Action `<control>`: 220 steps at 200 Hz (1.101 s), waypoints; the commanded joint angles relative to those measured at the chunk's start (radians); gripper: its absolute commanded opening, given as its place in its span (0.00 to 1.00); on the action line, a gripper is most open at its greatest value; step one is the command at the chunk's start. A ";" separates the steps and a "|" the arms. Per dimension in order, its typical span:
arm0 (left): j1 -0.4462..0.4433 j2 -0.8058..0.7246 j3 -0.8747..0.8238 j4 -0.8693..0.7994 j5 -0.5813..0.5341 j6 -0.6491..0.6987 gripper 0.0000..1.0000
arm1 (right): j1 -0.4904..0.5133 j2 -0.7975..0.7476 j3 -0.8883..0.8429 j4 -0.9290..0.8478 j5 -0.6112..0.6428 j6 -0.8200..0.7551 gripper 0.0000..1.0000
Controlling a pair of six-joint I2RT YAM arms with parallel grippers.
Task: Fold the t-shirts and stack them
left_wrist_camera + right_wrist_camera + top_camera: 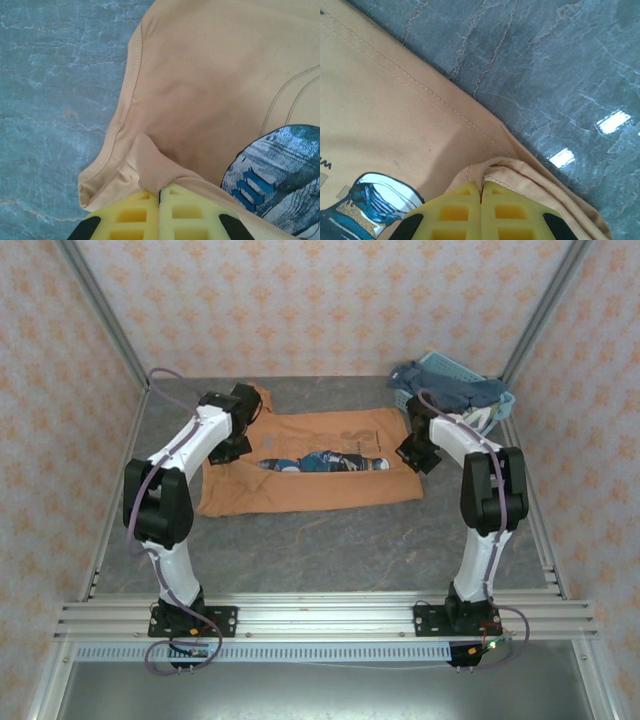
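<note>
**A:** What's in the light-blue plastic lattice basket [455, 366]?

**B:** Crumpled dark blue cloth [440, 386], heaped up, with a bit of white cloth [482, 412] at its near rim. The basket sits in the far right corner of the grey marbled bench [300, 550].

**A:** And the orange-brown cloth t-shirt [310, 485]?

**B:** It lies spread mid-bench between the two arms, its long axis running left to right. The blue denim figure print [325, 462] lies sideways along that same line.

**A:** How does it look?

**B:** Mostly flat, with shallow creases. The left claw [160, 192] is closed on a pinch of fabric at the shirt's left end, pulling up a small peak. The right claw [481, 186] is clamped on a bunched fold by the double-stitched edge at the right end.
</note>
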 commanded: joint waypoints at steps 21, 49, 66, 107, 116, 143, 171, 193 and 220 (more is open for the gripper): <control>0.037 0.091 0.081 0.018 -0.019 0.032 0.00 | -0.013 0.060 0.059 0.013 0.004 -0.019 0.00; 0.058 0.121 0.112 0.008 -0.012 0.041 0.12 | -0.022 0.076 0.090 0.000 -0.006 -0.045 0.14; 0.061 0.085 0.109 0.013 -0.006 0.041 0.53 | -0.026 0.043 0.096 -0.006 0.005 -0.067 0.36; 0.079 -0.156 -0.108 0.010 0.013 0.007 0.61 | -0.026 -0.099 0.023 -0.030 0.042 -0.117 0.54; 0.105 -0.204 -0.196 0.017 0.052 -0.011 0.61 | -0.026 -0.139 -0.024 -0.021 0.037 -0.116 0.54; 0.222 -0.317 -0.464 0.118 0.250 -0.060 0.60 | -0.026 -0.257 -0.198 0.034 -0.009 -0.112 0.57; 0.283 -0.345 -0.603 0.219 0.388 -0.087 0.60 | -0.028 -0.324 -0.321 0.086 -0.041 -0.141 0.60; 0.292 -0.324 -0.640 0.242 0.393 -0.098 0.60 | -0.034 -0.322 -0.366 0.095 -0.058 -0.156 0.60; 0.297 -0.292 -0.669 0.275 0.342 -0.097 0.57 | -0.041 -0.307 -0.406 0.120 -0.059 -0.150 0.60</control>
